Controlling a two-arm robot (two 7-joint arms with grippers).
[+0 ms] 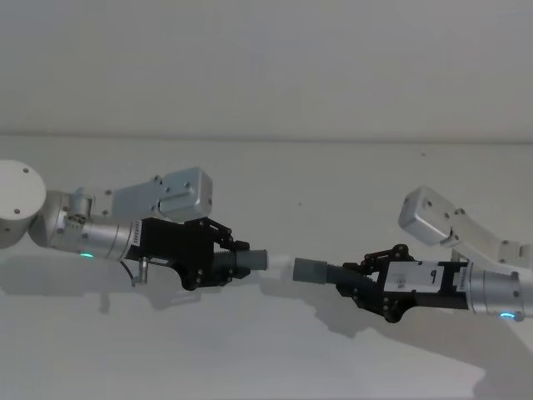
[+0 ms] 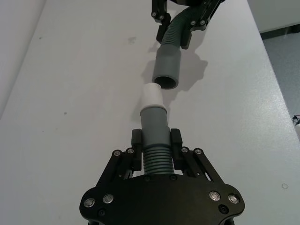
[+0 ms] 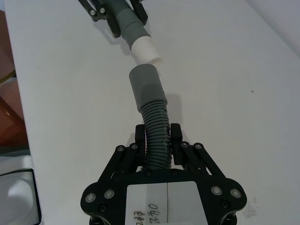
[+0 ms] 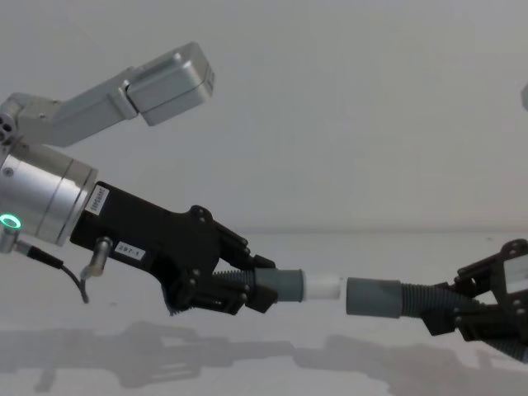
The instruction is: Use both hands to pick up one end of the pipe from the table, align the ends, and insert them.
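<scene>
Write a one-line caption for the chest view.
The left gripper holds one pipe piece, its whitish tip just short of the grey cuff held by the right gripper.

1. The left gripper clamps the near hose on its ribbed part, one finger on each side.
2. That hose's grey cuff ends in a white tip.
3. The tip points at the open mouth of the far cuff, just short of it and not touching.
4. The right gripper grips the far hose on its ribbed bend.
5. Below lies the white table, with the far hose's shadow on it.

Plain pale wall behind; grey floor and brown surface opposite.
</scene>
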